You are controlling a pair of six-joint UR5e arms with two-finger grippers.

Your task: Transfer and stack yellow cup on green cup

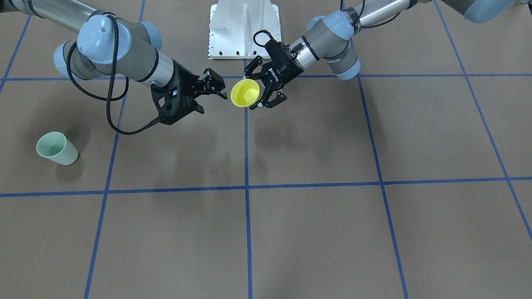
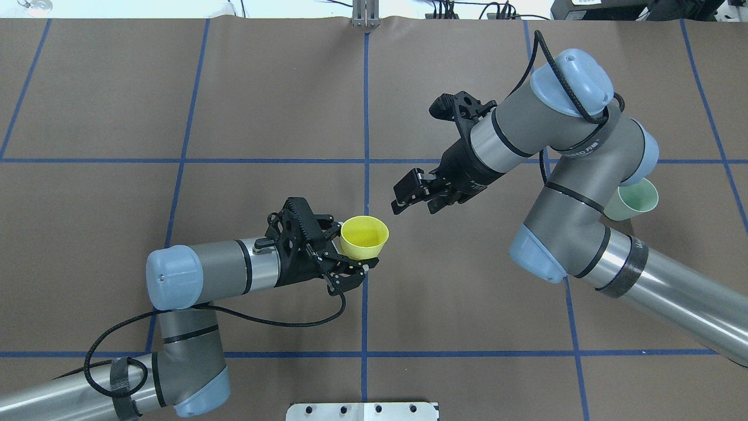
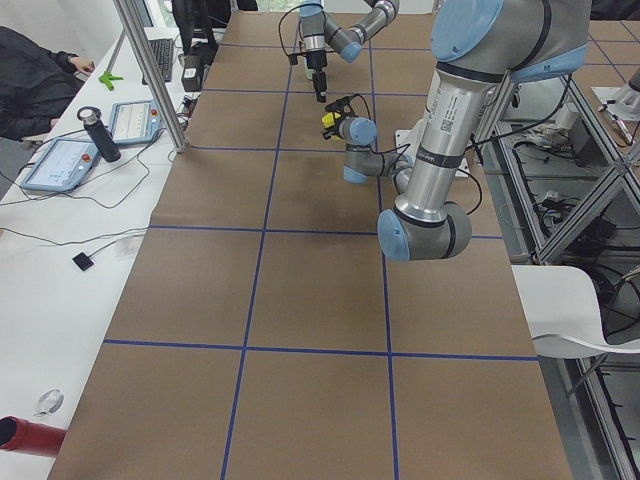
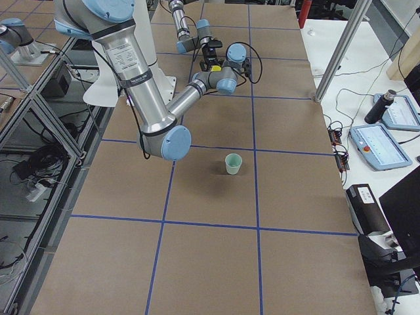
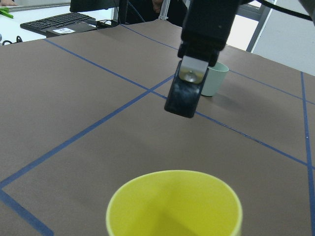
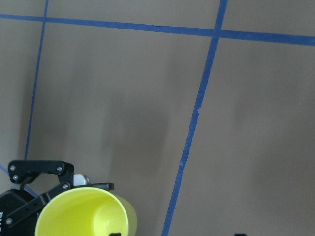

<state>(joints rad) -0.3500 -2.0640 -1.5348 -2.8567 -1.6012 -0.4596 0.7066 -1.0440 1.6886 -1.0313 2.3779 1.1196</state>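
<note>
The left gripper (image 2: 355, 248) is clenched on the yellow cup (image 2: 364, 234), one finger on each side of the wall below the rim. It holds the cup tilted, clear of the table (image 1: 316, 232), over the middle of the surface, a little nearer the robot's edge than the far one and almost on the central blue tape line (image 1: 247, 232). Gripping low on the wall leaves the rim and upper body free, which looks deliberate, since a second gripper needs somewhere to take hold. The right gripper (image 2: 418, 196) is near the cup but apart from it, pointing at it from the other side of the tape line with its jaws spread and nothing between them (its own wrist camera shows the cup low in the frame, not yet centred). This reads as the hand-over stage of the transfer, with the receiving gripper lined up but not closed. The green cup (image 1: 57, 148) stands upright, mouth up, well apart from both grippers toward the table's edge on the robot's right. The right arm's elbow partly hides it from overhead. That placement probably explains the hand-over: the cup sits on the right arm's side of the table, so stacking likely falls to that arm.
</note>
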